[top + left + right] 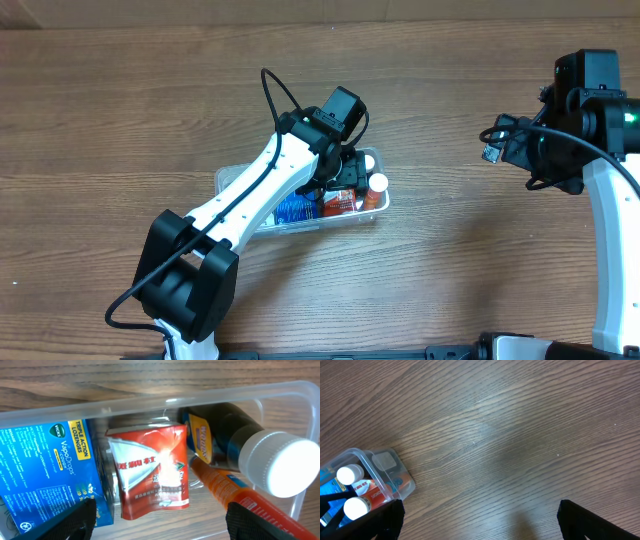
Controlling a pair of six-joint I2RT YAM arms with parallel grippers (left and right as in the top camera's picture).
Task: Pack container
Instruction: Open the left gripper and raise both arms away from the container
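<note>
The container (228,182) is a clear plastic tub at the table's middle; it also shows in the left wrist view (210,397) and the right wrist view (380,460). Inside lie a blue lozenge box (47,470), a red pouch (150,472), an orange tube (235,495) and a dark bottle with a white cap (282,467). My left gripper (160,522) is open, its fingers above the container either side of the red pouch, holding nothing. My right gripper (480,520) is open and empty above bare table at the far right.
The wooden table (450,250) surrounds the container. The right arm (570,120) stands well to the right of it. The left arm (250,200) reaches over the container's left half.
</note>
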